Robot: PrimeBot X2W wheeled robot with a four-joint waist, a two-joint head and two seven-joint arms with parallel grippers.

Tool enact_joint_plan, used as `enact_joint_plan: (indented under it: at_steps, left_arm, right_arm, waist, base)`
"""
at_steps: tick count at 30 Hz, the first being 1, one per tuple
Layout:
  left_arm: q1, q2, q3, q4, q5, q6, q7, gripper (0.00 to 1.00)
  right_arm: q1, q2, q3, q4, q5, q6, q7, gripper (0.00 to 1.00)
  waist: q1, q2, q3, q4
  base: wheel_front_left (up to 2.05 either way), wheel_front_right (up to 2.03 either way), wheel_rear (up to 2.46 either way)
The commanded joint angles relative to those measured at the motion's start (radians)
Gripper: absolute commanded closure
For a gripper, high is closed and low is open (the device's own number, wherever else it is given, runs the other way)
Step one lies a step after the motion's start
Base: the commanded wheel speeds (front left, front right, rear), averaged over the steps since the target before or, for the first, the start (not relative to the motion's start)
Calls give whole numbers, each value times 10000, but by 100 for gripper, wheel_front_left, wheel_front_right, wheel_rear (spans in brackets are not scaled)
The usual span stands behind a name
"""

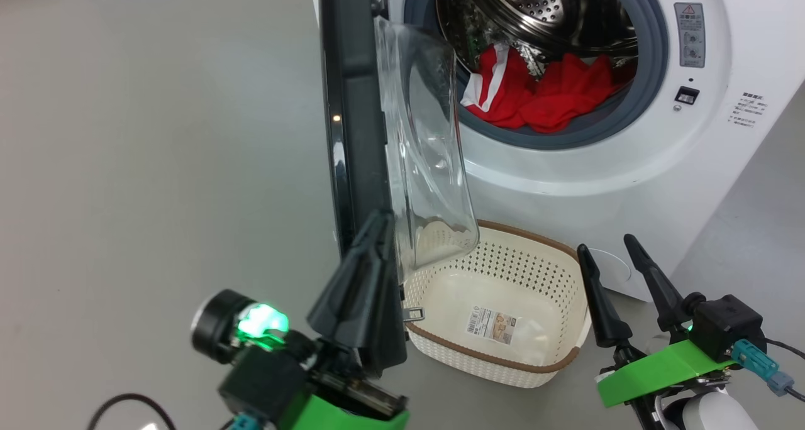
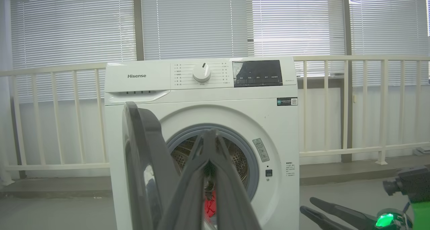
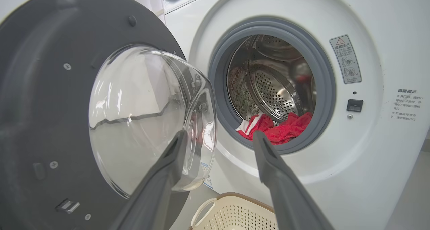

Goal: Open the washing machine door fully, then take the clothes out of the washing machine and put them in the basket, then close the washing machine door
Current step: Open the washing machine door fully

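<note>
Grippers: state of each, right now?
Left gripper: closed, gripping nothing, tips by the washing machine door edge.
Right gripper: open, empty.

This looks to me like a test room or lab, not a home laundry. A big white front-loading Hisense washing machine stands alone on a bare grey floor. Behind it are a white slatted railing and white horizontal blinds drawn across the back wall.
</note>
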Motion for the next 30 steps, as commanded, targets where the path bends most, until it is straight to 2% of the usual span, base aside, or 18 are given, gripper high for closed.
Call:
enact_joint_plan:
  at_steps: [1, 5, 11, 21, 30]
  left_arm:
    - [-437, 70, -39, -257, 20, -72, 112, 100]
    - [-447, 70, -812, 329, -363, -122, 401, 100]
    - [-523, 71, -1097, 1594, -498, -219, 581, 100]
    - [-905, 75, -954, 3436, -726, -39, 271, 100]
    - [-1099, 174, -439, 4043, -820, 374, -3, 100]
  right_arm:
    - [-236, 16, 306, -207, 28, 63, -108, 0]
    - [-277, 16, 366, -208, 54, 63, -117, 0]
    - [-286, 16, 368, -203, 79, 63, -118, 0]
    - [-307, 16, 437, -242, 88, 63, -42, 0]
    - [-253, 16, 396, -313, 52, 63, 31, 0]
  waist:
    - [0, 0, -24, -69]
    - [0, 0, 4, -212]
    - [0, 0, 40, -295]
    - [0, 0, 114, -389]
    - [0, 0, 143, -252]
  base:
    - [0, 0, 0]
    - [0, 0, 0]
    - [0, 0, 0]
    - [0, 0, 0]
    - [0, 0, 0]
